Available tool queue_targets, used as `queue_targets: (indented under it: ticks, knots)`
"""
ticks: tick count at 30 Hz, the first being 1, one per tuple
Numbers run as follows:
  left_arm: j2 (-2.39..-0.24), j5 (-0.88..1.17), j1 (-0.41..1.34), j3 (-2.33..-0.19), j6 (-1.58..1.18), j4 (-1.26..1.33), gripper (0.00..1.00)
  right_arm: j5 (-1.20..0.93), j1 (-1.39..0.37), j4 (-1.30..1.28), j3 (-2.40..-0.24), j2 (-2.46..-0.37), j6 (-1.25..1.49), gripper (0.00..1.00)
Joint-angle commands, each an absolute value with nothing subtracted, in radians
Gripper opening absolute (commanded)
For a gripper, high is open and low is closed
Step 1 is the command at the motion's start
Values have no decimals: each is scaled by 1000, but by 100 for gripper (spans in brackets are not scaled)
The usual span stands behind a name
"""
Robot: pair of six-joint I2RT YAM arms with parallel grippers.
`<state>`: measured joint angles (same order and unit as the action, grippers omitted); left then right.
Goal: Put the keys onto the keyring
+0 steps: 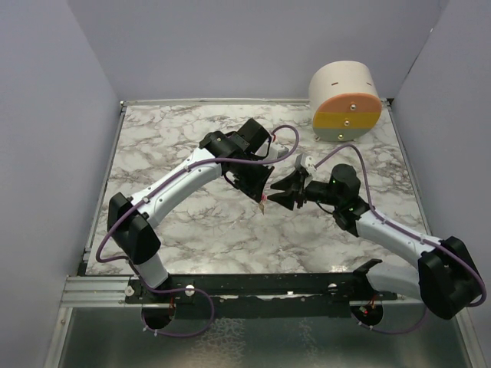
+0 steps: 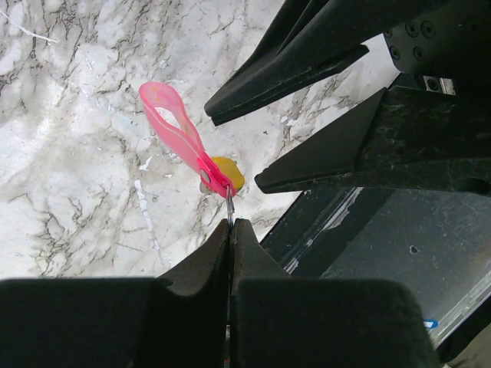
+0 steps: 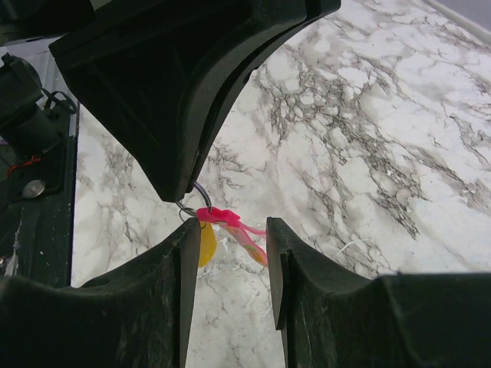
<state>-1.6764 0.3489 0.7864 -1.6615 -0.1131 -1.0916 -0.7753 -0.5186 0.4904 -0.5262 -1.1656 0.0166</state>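
Left fingers [image 3: 176,100] block the right fingers [image 3: 146,307] ahead; cylinder [image 1: 345,100] fills the far-right corner.

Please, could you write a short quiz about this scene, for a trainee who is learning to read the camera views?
1. True or false: the left pincer is shut on the thin metal keyring.
2. What colour is the long loop strap hanging from that ring? A) green B) pink C) blue
3. Fill in the missing word: seen from its own wrist camera, the right pincer is ___ (open or shut).

Key: 1 true; 2 B; 3 open.
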Motion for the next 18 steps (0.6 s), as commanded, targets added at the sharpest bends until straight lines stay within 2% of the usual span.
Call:
queue_targets:
  ticks: [1,18]
  knots:
    - [-1637,330,784,-1689,-108,-1097,0,-765,-530,505,-557,-1181,0,40]
    - [-1644,408,785,-1680,-97,-1092,0,-754,-562,516,-567,-1199,-11,37]
